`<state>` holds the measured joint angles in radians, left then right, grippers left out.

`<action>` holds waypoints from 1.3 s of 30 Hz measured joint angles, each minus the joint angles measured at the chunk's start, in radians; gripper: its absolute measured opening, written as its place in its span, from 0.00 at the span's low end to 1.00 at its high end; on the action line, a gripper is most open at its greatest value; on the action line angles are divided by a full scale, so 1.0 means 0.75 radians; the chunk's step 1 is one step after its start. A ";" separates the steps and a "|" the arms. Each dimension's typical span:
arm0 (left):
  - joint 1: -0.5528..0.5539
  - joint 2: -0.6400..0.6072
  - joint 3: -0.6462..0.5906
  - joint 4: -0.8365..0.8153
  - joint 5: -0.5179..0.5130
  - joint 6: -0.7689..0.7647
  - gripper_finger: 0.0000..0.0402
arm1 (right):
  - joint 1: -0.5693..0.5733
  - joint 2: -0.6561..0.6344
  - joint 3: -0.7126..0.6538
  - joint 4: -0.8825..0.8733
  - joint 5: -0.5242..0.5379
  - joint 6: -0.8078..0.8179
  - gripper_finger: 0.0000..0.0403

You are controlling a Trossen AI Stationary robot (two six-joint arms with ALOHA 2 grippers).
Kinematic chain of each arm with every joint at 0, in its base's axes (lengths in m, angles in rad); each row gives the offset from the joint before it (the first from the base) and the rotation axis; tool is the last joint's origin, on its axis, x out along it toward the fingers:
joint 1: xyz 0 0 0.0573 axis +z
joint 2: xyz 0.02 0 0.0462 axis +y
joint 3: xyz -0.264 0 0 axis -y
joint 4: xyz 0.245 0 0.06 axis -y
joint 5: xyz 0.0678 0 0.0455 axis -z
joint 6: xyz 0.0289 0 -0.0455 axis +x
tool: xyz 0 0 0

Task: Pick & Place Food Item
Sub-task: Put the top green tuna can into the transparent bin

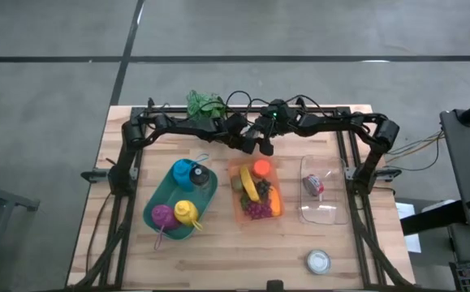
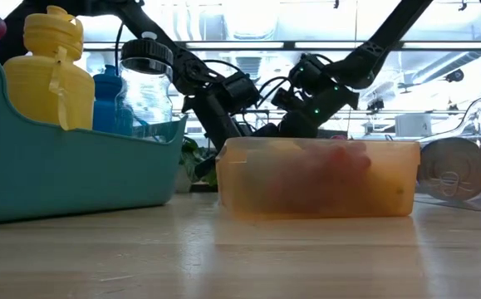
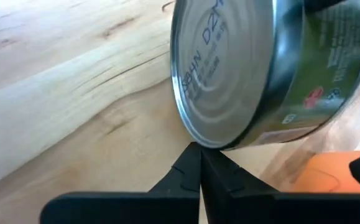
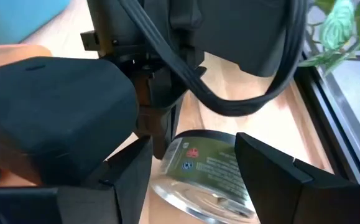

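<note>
Seemingly the pick is only beginning: nearest, on the tabletop (image 1: pixel 218 259), a spare tin (image 1: pixel 318 260) sits alone, then the orange tub (image 1: pixel 257 191) of fruit between the teal tray (image 1: pixel 157 203) and clear box (image 1: pixel 324 203). Farther back, the right gripper (image 4: pixel 192 165) holds a green-labelled can (image 4: pixel 207 171), jaws part-open; the left gripper (image 3: pixel 199 163), jaws pressed together, touches its rim. Stamped lid reads roughly "4HN D2M".
</note>
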<state>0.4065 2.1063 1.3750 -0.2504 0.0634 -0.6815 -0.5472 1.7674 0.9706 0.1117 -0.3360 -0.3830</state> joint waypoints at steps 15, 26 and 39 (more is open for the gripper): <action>0.002 -0.002 -0.002 -0.017 -0.006 0.000 0.01 | 0.009 0.027 0.060 -0.092 0.024 -0.052 0.56; 0.003 -0.013 -0.004 -0.027 -0.011 -0.001 0.01 | 0.009 0.023 0.090 -0.118 0.029 -0.021 0.56; 0.004 -0.062 0.001 -0.056 -0.006 0.014 0.01 | 0.009 -0.048 0.074 -0.104 0.029 -0.021 0.56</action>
<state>0.4094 2.0597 1.3761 -0.2926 0.0590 -0.6714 -0.5408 1.7316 1.0264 0.0336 -0.3145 -0.3990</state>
